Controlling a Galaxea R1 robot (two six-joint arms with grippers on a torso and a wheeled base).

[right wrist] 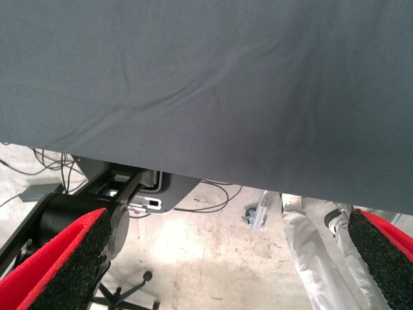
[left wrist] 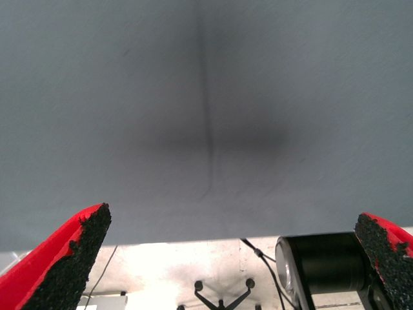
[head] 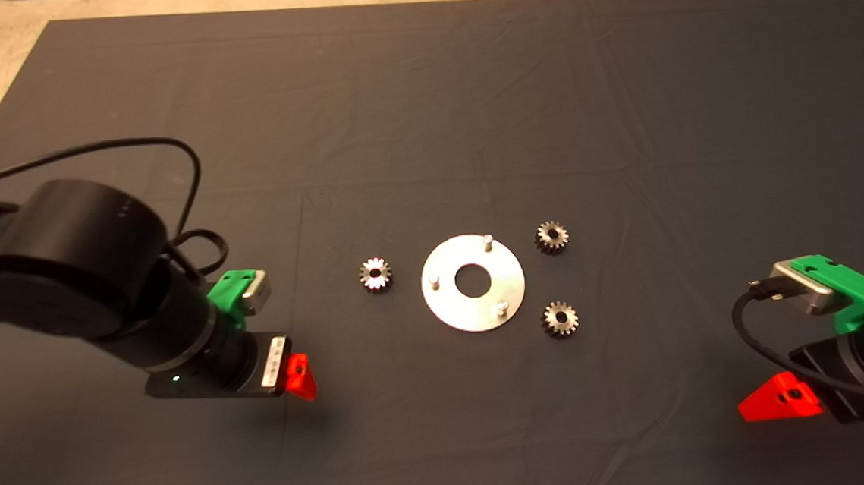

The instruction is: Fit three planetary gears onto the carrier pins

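In the head view a shiny round disc [head: 474, 300] with a large centre hole lies mid-mat, with three upright silvery carrier pins [head: 487, 242], [head: 434, 279], [head: 503, 307]. Three silvery planetary gears lie flat on the mat around it: one to its left [head: 376, 274], one at its upper right [head: 552, 236], one at its lower right [head: 560, 319]. No pin carries a gear. My left gripper [head: 301, 376] hovers over the mat left of the disc, open and empty [left wrist: 232, 271]. My right gripper [head: 781, 399] is at the lower right edge, open and empty [right wrist: 226, 265].
The dark mat [head: 423, 121] has creases and bare floor beyond its far edge. The right wrist view looks past the mat's edge at the floor, with cables, a black stand [right wrist: 122, 187] and a person's leg [right wrist: 316, 252]. A chair base [left wrist: 222, 294] shows in the left wrist view.
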